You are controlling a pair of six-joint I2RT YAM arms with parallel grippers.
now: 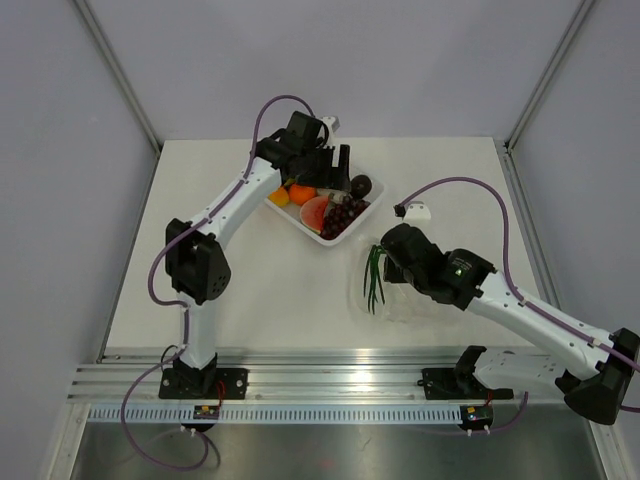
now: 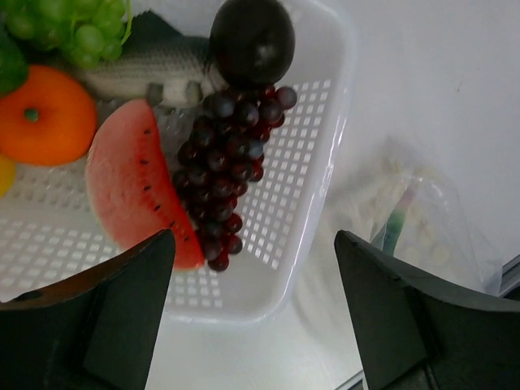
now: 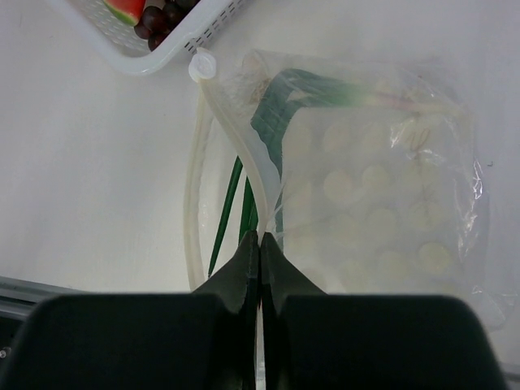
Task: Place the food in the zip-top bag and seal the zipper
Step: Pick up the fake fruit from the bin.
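Near the right of the white surface (image 1: pixel 250 270), one clear zip-top bag (image 3: pixel 382 227) lies flat, its mouth facing left and gaping. The right hand (image 3: pixel 260 244) is closed, its tips pinching one lip of the zipper (image 3: pixel 244 154) near the middle of the mouth. The zipper is unsealed and its two lips stand apart. One green onion (image 3: pixel 301 89) is the only food in the bag; its bulb end is deep inside and its leaf tips poke out of the mouth toward the near edge. Farther back, near the middle, one white tray (image 2: pixel 345 73) holds the rest of the food. That is one watermelon slice (image 2: pixel 130 191), one bunch of dark grapes (image 2: pixel 223 171), one dark round fruit (image 2: pixel 252 41), one orange (image 2: pixel 45 114), one bunch of green grapes (image 2: pixel 77 28) and one grey fish-shaped piece (image 2: pixel 138 73). One yellow piece (image 2: pixel 4 175) and one dark green piece (image 2: pixel 8 65) are cut off at the edge of the left wrist view. The left hand (image 2: pixel 253 268) hangs over the tray, open wide and holding nothing. The task looks barely begun, with one item bagged, about eight to move, and sealing not yet done.
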